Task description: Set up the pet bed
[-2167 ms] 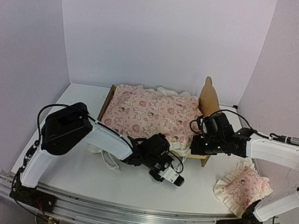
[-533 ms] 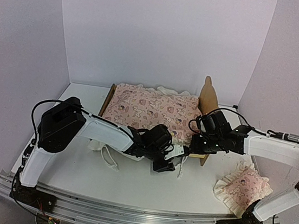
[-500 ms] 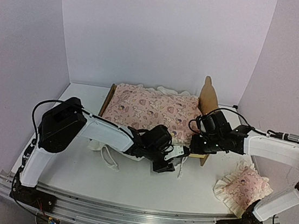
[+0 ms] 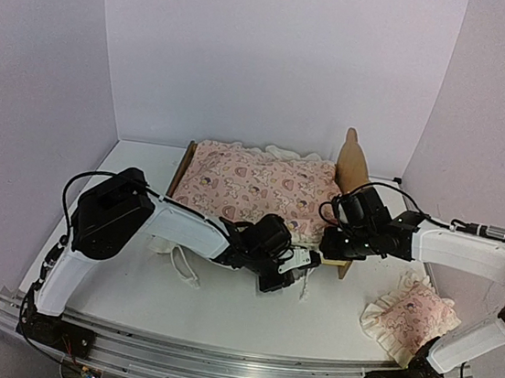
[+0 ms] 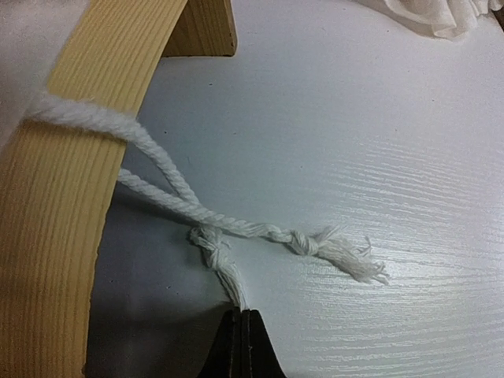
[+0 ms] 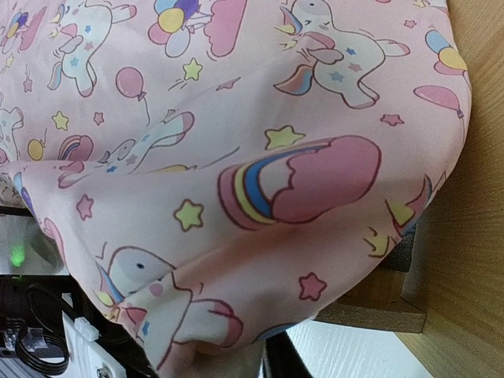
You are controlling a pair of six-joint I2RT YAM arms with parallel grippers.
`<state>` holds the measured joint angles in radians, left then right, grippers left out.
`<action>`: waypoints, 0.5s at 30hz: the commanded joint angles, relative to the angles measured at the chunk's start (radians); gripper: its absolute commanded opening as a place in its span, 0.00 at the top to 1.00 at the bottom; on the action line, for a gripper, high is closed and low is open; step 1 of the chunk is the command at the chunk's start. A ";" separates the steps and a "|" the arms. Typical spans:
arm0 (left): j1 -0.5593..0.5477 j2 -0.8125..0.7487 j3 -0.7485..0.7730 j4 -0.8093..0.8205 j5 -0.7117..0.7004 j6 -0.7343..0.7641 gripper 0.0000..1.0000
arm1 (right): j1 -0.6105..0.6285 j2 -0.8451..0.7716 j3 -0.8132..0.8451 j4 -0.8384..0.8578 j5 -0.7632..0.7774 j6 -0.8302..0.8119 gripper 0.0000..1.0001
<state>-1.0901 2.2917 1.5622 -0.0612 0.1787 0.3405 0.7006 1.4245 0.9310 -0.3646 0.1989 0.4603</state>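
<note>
Logging: left gripper (image 5: 240,316) clenched at the frayed end of the white cord (image 5: 236,228) beside the pet bed (image 4: 355,167), mid-table under the pink cover (image 4: 253,184); right gripper (image 4: 326,247), opening we cannot tell.

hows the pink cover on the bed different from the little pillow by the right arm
The cover is far larger and lies spread over the pet bed. The pillow is small and sits on the table, apart from the bed. The cover's cream ruffle shows only in patches at its edges, while the pillow's rings it all round. Both are pink printed fabric with cream ruffles.
</note>
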 commanded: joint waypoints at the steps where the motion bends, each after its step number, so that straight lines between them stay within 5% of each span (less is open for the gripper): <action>1: 0.022 0.001 0.096 -0.089 -0.017 0.020 1.00 | -0.004 -0.064 -0.014 -0.035 -0.021 0.016 0.71; 6: 0.034 -0.035 0.178 -0.141 0.007 0.102 1.00 | -0.004 -0.176 -0.109 -0.032 -0.164 -0.004 0.58; 15: 0.038 -0.035 0.275 -0.266 0.059 0.059 1.00 | -0.004 -0.282 -0.321 0.175 -0.358 0.035 0.56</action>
<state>-1.0796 2.2925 1.7047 -0.3265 0.2202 0.4428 0.6716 1.1775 0.7150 -0.2938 0.0356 0.4753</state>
